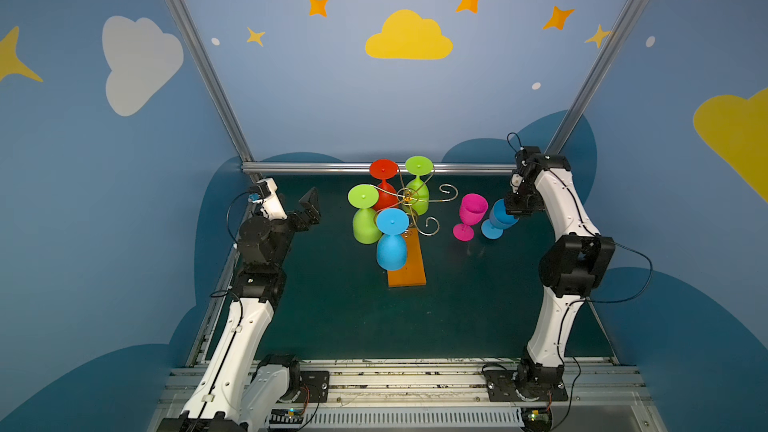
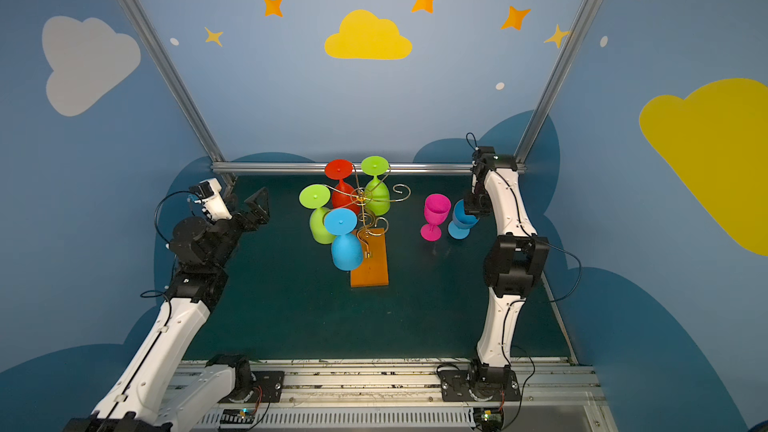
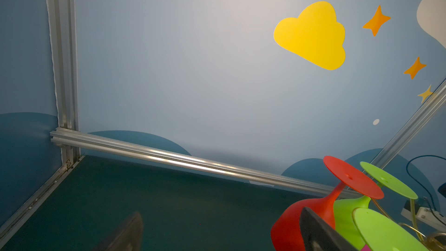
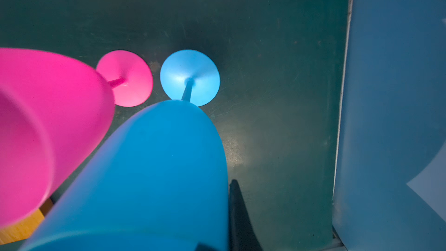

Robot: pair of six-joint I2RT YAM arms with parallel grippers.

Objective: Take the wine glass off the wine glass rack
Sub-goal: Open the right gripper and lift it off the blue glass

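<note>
- The left claw (image 1: pixel 311 210) hangs over the table (image 1: pixel 332 317) with its jaws spread wide and nothing in them. In the left wrist view the hanging glasses sit at the frame's edge, so the claw points past them, not at them.
- The wine glass rack (image 1: pixel 409 270) stands off that claw's side, toward the other arm. Nearest the claw is the lime glass (image 1: pixel 365 218), which hangs upside down from a scroll arm with its stem upright. The left arm is plainly the closer one for it.
- Beyond it on the rack hang the red glass (image 1: pixel 384 184), the second lime glass (image 1: pixel 417 191) and the hanging blue glass (image 1: pixel 391 243) — all foot-up, bowl-down.
- The pink glass (image 1: pixel 471 211) stands upright on the table, off the rack, just beside the right claw.
- The standing blue glass (image 1: pixel 498 220) is directly below the right claw (image 1: pixel 514 207). Its long axis runs from the claw down to the table, leaning slightly. Its foot sits close beside the pink foot without touching it.
- The right claw is fully closed, pinching the wall of that bowl at the rim. Letting go looks like the next step — a lean could tip the glass into the pink one.
- The glass is matte, opaque sky blue, with a rounded bowl, a thin stem and a flat round foot.
</note>
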